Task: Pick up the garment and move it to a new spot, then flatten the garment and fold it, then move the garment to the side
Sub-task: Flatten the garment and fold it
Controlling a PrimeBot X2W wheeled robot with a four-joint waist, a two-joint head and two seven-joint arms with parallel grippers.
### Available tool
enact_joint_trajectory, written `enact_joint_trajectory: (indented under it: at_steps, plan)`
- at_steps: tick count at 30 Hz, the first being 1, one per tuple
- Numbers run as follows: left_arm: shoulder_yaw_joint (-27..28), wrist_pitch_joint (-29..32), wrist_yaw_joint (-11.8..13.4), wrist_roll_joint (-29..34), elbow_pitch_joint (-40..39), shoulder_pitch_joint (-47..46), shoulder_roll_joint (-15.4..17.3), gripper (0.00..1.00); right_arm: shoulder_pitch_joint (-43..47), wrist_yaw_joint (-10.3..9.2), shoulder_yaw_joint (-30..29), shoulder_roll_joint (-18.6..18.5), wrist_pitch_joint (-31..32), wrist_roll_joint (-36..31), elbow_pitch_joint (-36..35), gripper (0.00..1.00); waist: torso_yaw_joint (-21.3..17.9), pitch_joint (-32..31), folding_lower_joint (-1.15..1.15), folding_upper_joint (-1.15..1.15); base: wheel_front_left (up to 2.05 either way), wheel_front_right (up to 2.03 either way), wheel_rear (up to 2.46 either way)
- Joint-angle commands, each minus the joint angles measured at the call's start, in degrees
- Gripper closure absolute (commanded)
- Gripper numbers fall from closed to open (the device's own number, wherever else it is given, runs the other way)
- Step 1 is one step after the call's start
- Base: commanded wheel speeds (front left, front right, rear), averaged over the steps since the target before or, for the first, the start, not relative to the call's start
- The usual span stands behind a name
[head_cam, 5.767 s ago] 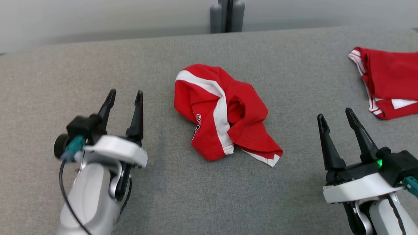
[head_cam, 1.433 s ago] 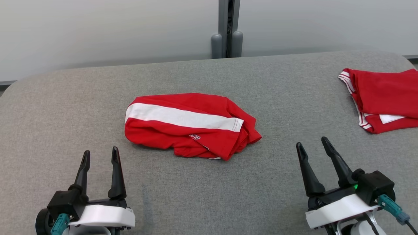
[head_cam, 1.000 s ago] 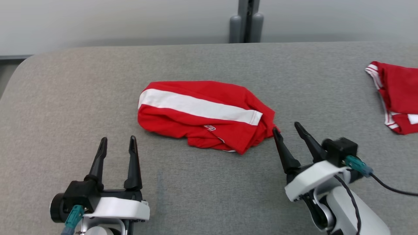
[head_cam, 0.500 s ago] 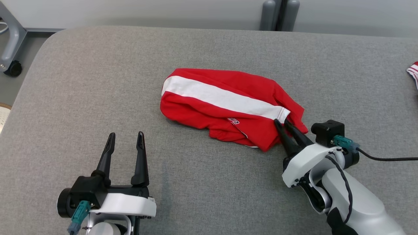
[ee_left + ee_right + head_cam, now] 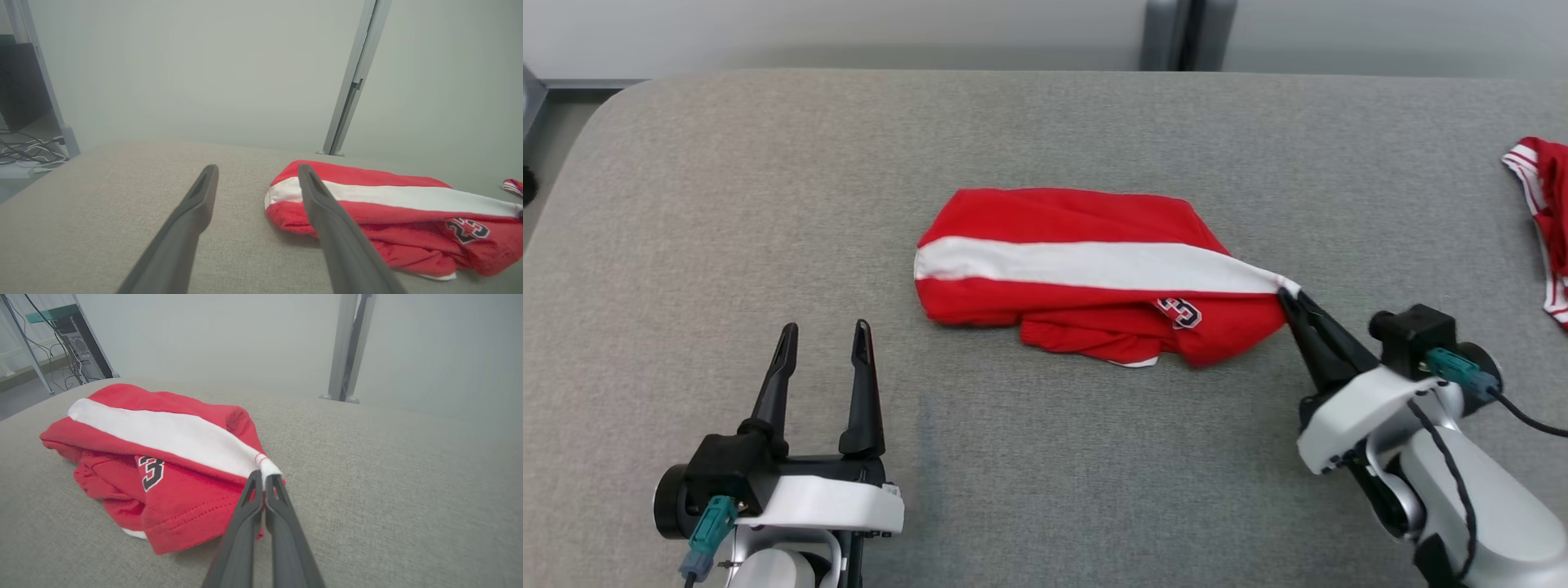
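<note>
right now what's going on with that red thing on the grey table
A two-armed robot is working on a red garment with a white stripe, which lies bunched in the middle of the grey table. Its right jaws are shut on the garment's right corner, at the end of the white stripe. Its left jaws are open and idle near the front of the table, apart from the cloth. The garment is not yet flattened or folded. A second red garment lies at the far right edge.

The worktop (image 5: 1045, 482) is covered in matt grey woven cloth, slightly rough. The garment (image 5: 1062, 216) is soft red cloth with a smooth white band. The left hand (image 5: 821, 331) and right hand (image 5: 1291, 296) have matt dark plastic-looking fingers.
</note>
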Motion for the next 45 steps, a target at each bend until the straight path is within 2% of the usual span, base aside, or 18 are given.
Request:
enact_joint_trajectory:
  at_steps: [1,7,12,17,24,25,26,27,30,36,45]
  plan:
    - [0.3,-0.3,-0.4,0.5,0.1,-0.4,0.2,0.0,1.7,0.0,-1.2,-1.5,-0.3,-1.0,-1.3,1.0,-1.2,-0.1,0.0,0.0,0.0,0.0,0.0]
    - [0.2,-0.3,-1.3,1.0,1.0,-1.0,0.2,0.0,4.9,0.0,-2.6,-4.4,-0.3,-2.3,-4.2,1.0,-3.5,0.0,0.0,0.0,0.0,0.0,0.0]
    - [-0.1,-0.3,-2.5,0.7,2.9,-1.8,0.2,0.0,6.1,0.0,1.8,-5.8,-0.3,0.3,-2.9,1.0,-4.4,-0.1,0.0,0.0,0.0,0.0,0.0]
    - [-0.3,-0.3,-2.5,0.5,3.9,-1.9,0.2,0.0,5.1,0.0,3.4,-6.4,-0.3,0.5,-1.1,1.0,-4.9,-0.4,0.0,0.0,0.0,0.0,0.0]
    - [-0.4,-0.3,-3.1,0.8,4.6,-1.4,0.2,0.0,6.1,0.0,1.2,-5.8,-0.3,-2.0,-0.8,1.0,-5.8,-1.2,0.0,0.0,0.0,0.0,0.0]
    - [-0.5,-0.3,-3.2,0.8,4.8,-1.5,0.2,0.0,6.4,0.0,1.7,-5.6,-0.3,-1.8,-0.8,0.82,-5.9,-1.3,0.0,0.0,0.0,0.0,0.0]
    - [-0.6,-0.3,-3.2,0.8,5.0,-1.5,0.2,0.0,6.7,0.0,2.3,-5.5,-0.3,-1.5,-0.6,0.24,-5.9,-1.4,0.0,0.0,0.0,0.0,0.0]
    - [-0.7,-0.3,-3.3,0.7,5.2,-1.6,0.2,0.0,6.8,0.0,2.6,-5.6,-0.3,-1.2,-0.5,0.0,-5.9,-1.5,0.0,0.0,0.0,0.0,0.0]
    - [-1.0,-0.3,-3.3,0.5,5.6,-1.6,0.2,0.0,7.8,0.0,2.0,-6.6,-0.3,-0.3,-0.7,0.0,-5.8,-1.9,0.0,0.0,0.0,0.0,0.0]
    - [0.2,-0.3,-2.8,-0.1,5.0,-0.7,0.2,0.0,9.4,0.0,-5.2,-6.6,-0.3,-2.7,-7.1,0.0,-6.6,-3.1,0.0,0.0,0.0,0.0,0.0]
    - [0.5,-0.3,-2.2,-1.7,5.5,-0.2,0.2,0.0,13.6,0.0,-14.0,0.7,-0.3,-9.5,-19.5,0.0,-7.2,-6.0,0.0,0.0,0.0,0.0,0.0]
